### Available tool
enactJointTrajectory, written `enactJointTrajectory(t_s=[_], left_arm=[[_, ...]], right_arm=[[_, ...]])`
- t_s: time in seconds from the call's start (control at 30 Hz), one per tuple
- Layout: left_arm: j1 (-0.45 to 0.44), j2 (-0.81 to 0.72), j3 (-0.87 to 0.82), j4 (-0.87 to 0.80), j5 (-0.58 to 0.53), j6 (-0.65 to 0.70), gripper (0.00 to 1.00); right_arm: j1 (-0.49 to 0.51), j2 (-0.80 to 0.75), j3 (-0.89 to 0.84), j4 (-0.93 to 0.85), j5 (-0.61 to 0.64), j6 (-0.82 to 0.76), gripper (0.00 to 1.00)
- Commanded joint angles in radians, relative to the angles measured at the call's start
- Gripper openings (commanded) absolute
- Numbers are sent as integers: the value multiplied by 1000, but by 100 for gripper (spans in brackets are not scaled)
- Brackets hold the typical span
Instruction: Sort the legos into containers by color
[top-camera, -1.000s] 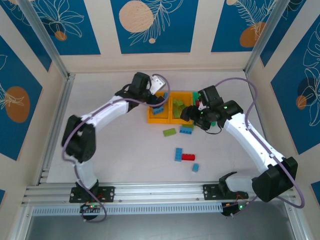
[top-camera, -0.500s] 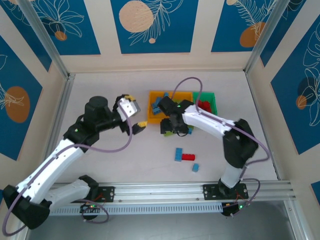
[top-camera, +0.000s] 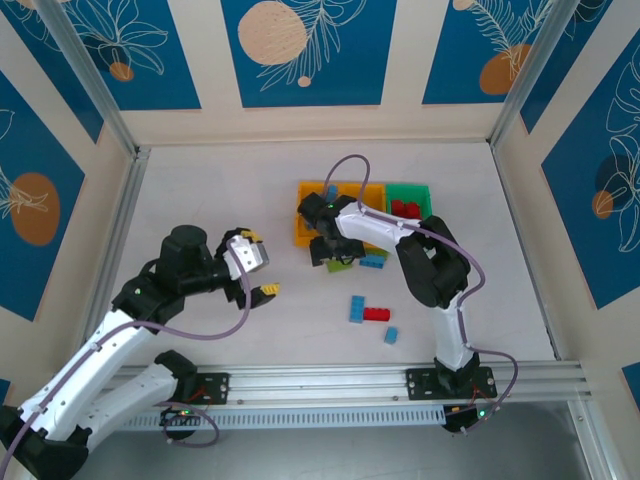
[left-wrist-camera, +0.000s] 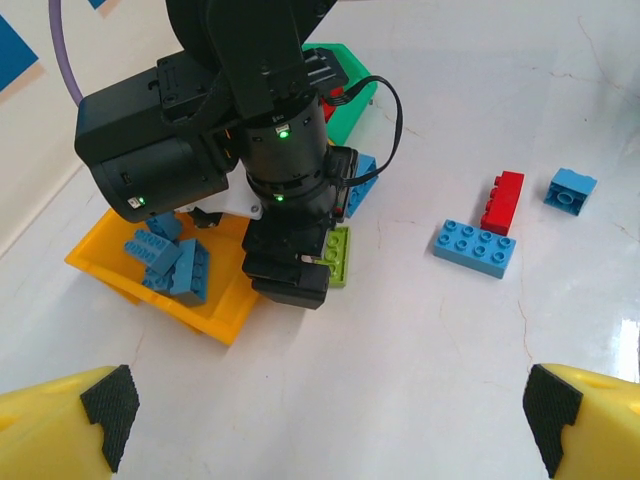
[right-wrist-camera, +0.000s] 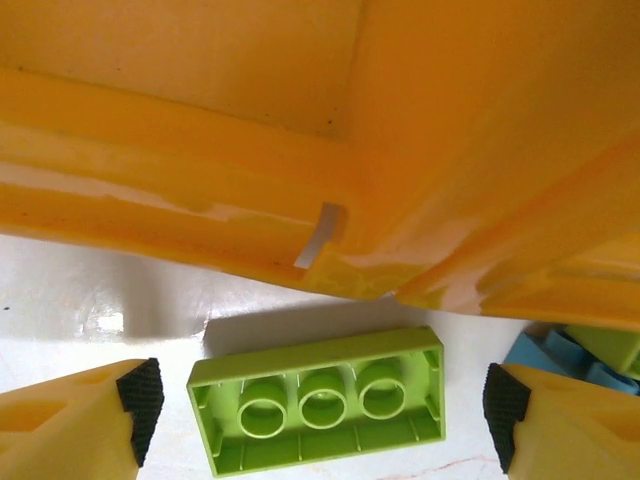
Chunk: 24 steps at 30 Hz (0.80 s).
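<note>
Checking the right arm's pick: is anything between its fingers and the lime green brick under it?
Nothing visible. The lime green brick lies bare on the table between the open fingers of the right gripper, with a gap on each side. The wall of the orange-yellow bin stands just beyond it, not in between.

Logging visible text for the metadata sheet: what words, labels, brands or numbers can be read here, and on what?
None can be read. The lime green brick, orange-yellow bin and right arm's black housing carry no legible lettering; the wall panels bear leaf and circle patterns.
</note>
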Motion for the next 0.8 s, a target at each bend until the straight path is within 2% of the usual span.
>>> enactJointTrajectory(t_s=[0.0, 0.3, 0.47, 0.77], left_arm=[[-2, 12, 5, 17, 24, 14, 100], [-2, 34, 5, 28, 30, 29, 100], [-2, 30, -1, 35, 27, 26, 100], [-2, 35, -18, 51, 29, 15, 100]], right_arm=[[-1, 28, -19, 1, -56, -19, 85], [6, 24, -67, 19, -117, -11, 69], [12, -13, -97, 9, -107, -17, 82], [17, -75, -150, 49, -140, -47, 82]])
